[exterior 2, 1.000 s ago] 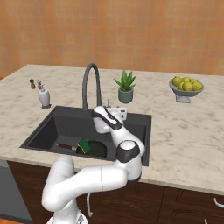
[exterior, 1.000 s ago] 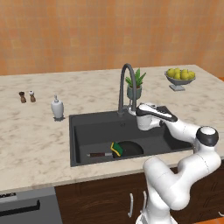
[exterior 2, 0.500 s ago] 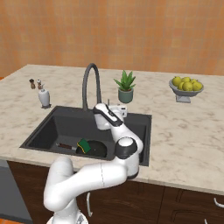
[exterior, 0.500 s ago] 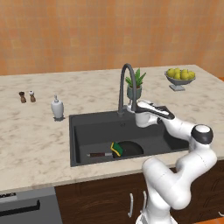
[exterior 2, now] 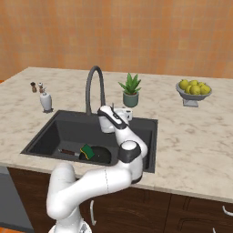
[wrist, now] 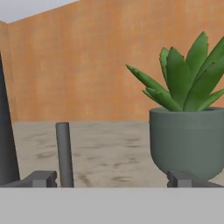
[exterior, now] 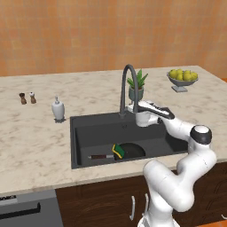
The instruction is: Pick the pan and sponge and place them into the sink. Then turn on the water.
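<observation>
The black pan (exterior: 131, 150) lies in the bottom of the dark grey sink (exterior: 101, 131), its brown handle pointing left. On the pan's left rim rests the green and yellow sponge (exterior: 117, 151). The same pan (exterior 2: 102, 156) and sponge (exterior 2: 87, 151) appear in the right base view. My gripper (exterior: 136, 109) is at the back rim of the basin, just right of the arched faucet (exterior: 126, 84). It is open, fingertips wide apart (wrist: 113, 179). A thin dark faucet lever (wrist: 64, 153) stands upright just inside the left fingertip. No water stream is in view.
A potted plant (wrist: 188, 131) stands ahead and to the right of the hand, behind the sink (exterior 2: 130, 93). A soap dispenser (exterior: 57, 109) and two small shakers (exterior: 27, 97) sit left of the basin. A bowl of yellow fruit (exterior: 182, 79) is at the far right.
The hand has crept a little toward the faucet and the back of the sink. Pan and sponge have stayed put.
</observation>
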